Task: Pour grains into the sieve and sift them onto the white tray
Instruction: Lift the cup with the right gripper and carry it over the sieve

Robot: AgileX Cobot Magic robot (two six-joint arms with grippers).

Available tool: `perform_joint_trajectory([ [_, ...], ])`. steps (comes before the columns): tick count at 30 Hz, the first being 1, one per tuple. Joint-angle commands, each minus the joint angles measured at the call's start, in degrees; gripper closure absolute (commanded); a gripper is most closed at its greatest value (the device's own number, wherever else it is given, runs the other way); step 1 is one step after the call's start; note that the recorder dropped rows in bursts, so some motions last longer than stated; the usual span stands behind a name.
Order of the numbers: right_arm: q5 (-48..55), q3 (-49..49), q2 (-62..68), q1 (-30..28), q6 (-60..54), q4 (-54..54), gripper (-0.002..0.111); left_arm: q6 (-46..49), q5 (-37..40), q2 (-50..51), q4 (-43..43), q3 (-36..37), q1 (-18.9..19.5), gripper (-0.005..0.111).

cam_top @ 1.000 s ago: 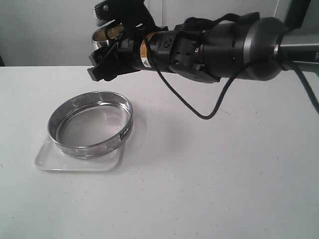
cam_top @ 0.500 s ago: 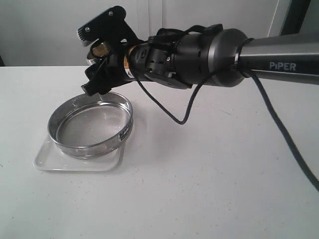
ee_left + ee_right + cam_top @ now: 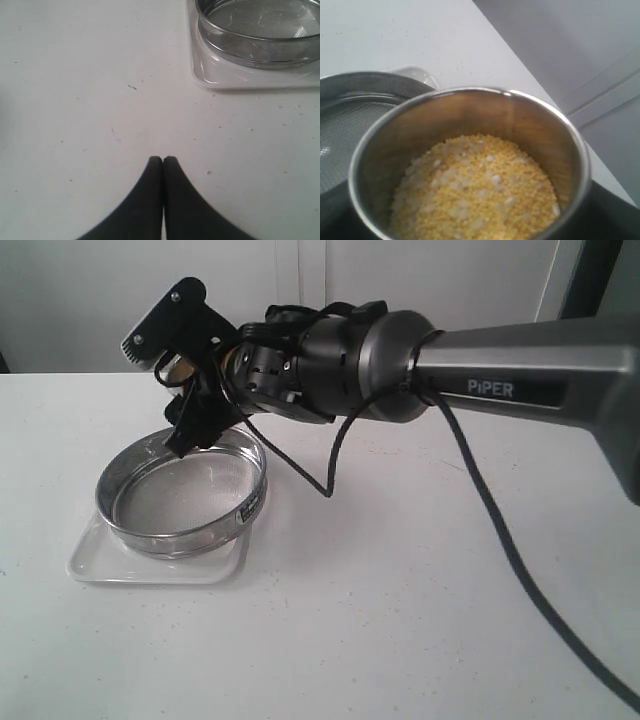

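Note:
The sieve (image 3: 150, 535) is a wide steel ring with a mesh bottom and stands on the white tray (image 3: 95, 565) at the left of the table. My right gripper (image 3: 165, 390) is shut on a small steel cup (image 3: 178, 367) and holds it tilted above the sieve's far rim. In the right wrist view the cup (image 3: 470, 92) is part full of grains (image 3: 475, 190), yellow with whitish bits, and the sieve (image 3: 350, 115) lies beyond it. My left gripper (image 3: 162, 159) is shut and empty over bare table, near the tray (image 3: 210, 77) and sieve (image 3: 260, 45).
The right arm (image 3: 480, 370) stretches from the right edge across the table's back, its black cable (image 3: 500, 530) hanging down to the front right. A pale wall (image 3: 420, 270) runs behind the table. Small specks dot the white tabletop (image 3: 75, 100).
The right arm has swung left and down with the cup, from above and behind the sieve to just over its far rim, tilting the cup further.

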Motion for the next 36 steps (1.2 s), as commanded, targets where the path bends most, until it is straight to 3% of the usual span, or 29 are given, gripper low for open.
perform_joint_trajectory([
  [1, -0.2, -1.5, 1.0, 0.2, -6.1, -0.1, 0.108, -0.2, 0.4, -0.2, -0.1, 0.5, -0.4, 0.107],
  [5, 0.0, -2.3, 2.3, 0.6, -11.2, -0.3, 0.108, -0.2, 0.4, -0.2, -0.1, 0.5, -0.4, 0.107],
  [20, 4.1, -4.9, 3.3, 0.8, -14.0, -3.9, 0.108, -0.2, 0.4, -0.2, -0.1, 0.5, -0.4, 0.107],
  [36, 4.2, -4.8, 3.4, 0.8, -6.7, -15.6, 0.108, -0.2, 0.4, -0.2, -0.1, 0.5, -0.4, 0.107],
])
